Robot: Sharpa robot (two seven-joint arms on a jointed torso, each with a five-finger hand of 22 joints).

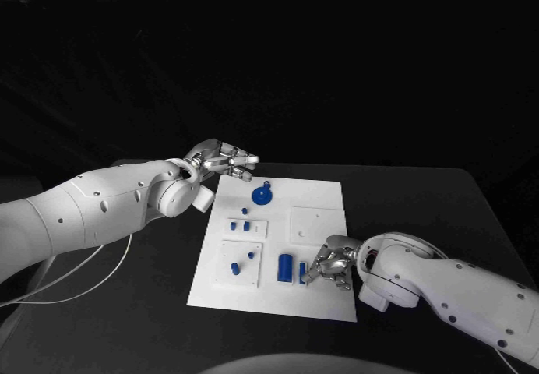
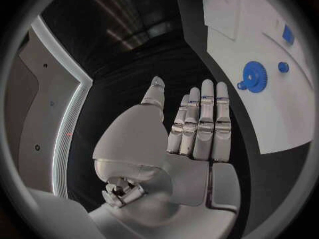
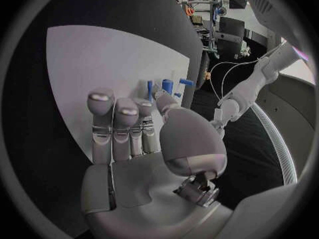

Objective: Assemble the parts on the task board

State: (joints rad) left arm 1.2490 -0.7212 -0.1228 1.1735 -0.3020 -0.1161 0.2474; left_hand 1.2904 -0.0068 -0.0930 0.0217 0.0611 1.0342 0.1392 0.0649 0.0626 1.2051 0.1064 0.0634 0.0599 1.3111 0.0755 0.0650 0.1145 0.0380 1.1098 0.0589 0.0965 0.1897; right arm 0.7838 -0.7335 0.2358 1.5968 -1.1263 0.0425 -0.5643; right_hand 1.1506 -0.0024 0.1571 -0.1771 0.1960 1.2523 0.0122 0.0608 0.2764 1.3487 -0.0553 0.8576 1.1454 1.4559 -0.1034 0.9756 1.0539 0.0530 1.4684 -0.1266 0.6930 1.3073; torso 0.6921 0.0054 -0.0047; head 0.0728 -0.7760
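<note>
Task board [image 1: 320, 234] carries blue parts [image 1: 287, 267]; left hand [image 1: 223, 162] and right hand [image 1: 330, 263] hover empty, fingers extended.

Black table [image 1: 135, 288] as I view it from the head camera, white task board [image 1: 315, 195] lying flat at its middle, thin white cable [image 1: 79, 273] trailing across its near left

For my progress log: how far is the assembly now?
Several small blue parts already stand in the white task board. The right hand reaches beside a blue cylinder; whether it holds something, I cannot tell. The left hand is empty. The blue gear lies loose.
</note>
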